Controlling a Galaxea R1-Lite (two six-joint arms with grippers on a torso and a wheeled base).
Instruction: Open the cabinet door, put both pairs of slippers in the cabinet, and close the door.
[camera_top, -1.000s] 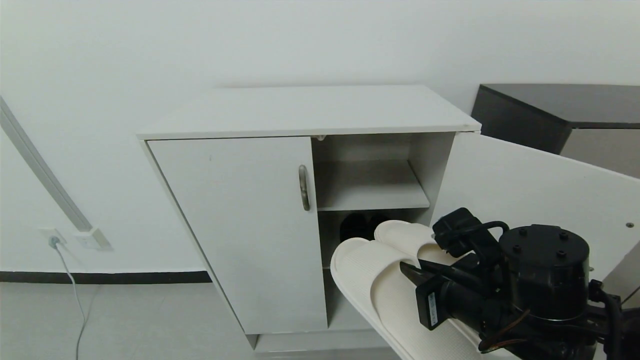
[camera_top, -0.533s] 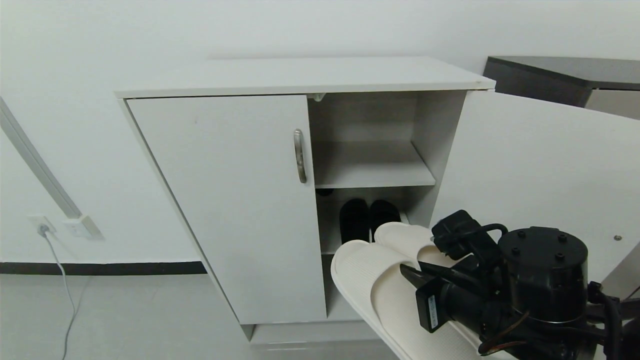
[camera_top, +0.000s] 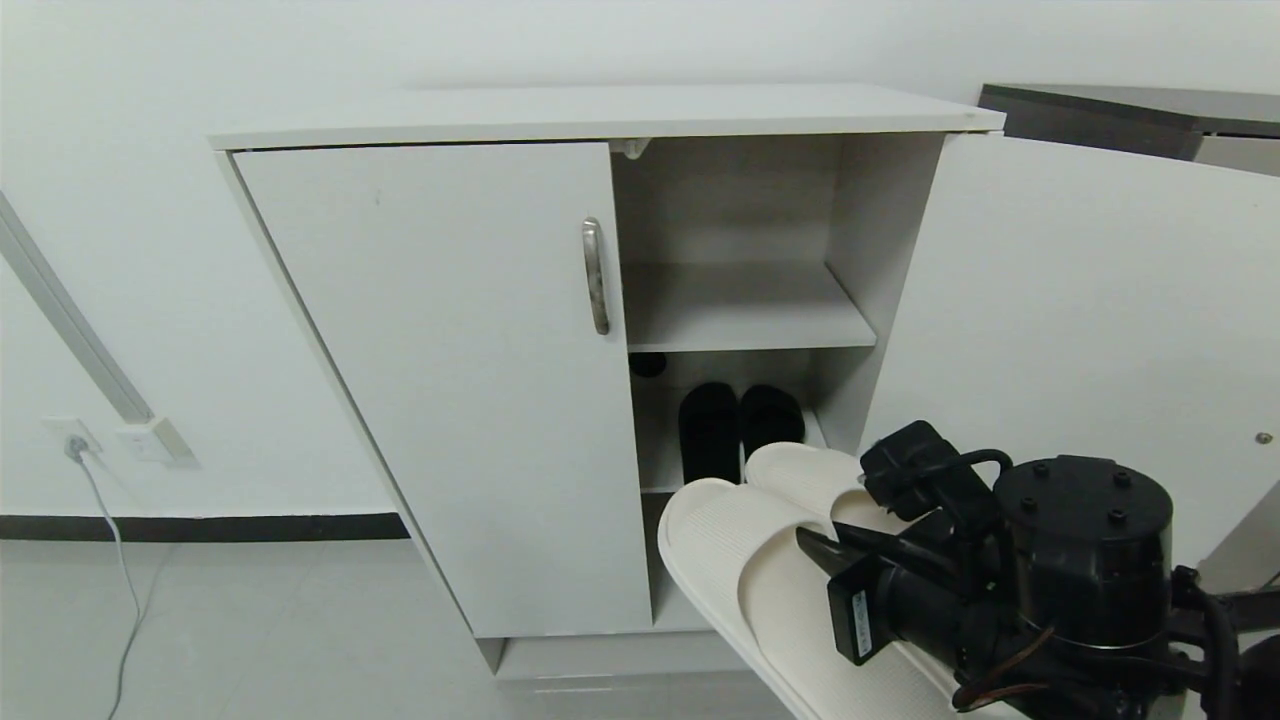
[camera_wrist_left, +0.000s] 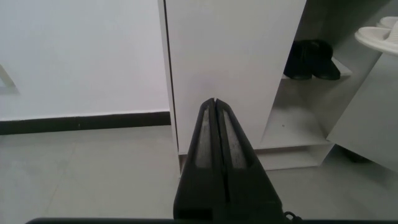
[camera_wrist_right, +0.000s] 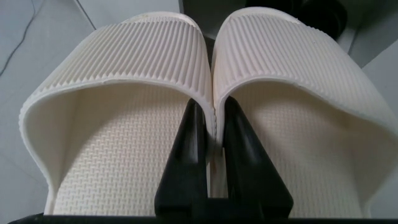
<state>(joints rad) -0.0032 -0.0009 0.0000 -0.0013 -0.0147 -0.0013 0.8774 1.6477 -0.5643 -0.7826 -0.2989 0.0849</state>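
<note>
The white cabinet stands with its right door swung open and its left door shut. A pair of black slippers sits on the lower shelf inside, also seen from the left wrist as black slippers. My right gripper is shut on the touching inner edges of a pair of cream slippers, held side by side. In the head view these cream slippers hang just in front of the open compartment, toes toward it. My left gripper is shut and empty, low before the left door.
An upper shelf inside the cabinet is bare. A dark cabinet stands behind the open door at the right. A wall socket with a cable and a slanted cable duct are on the left wall. Grey floor lies in front.
The head view has shifted so the cabinet sits higher and closer, baring the black slippers on the lower shelf. The right gripper still holds the cream slippers in the same pose.
</note>
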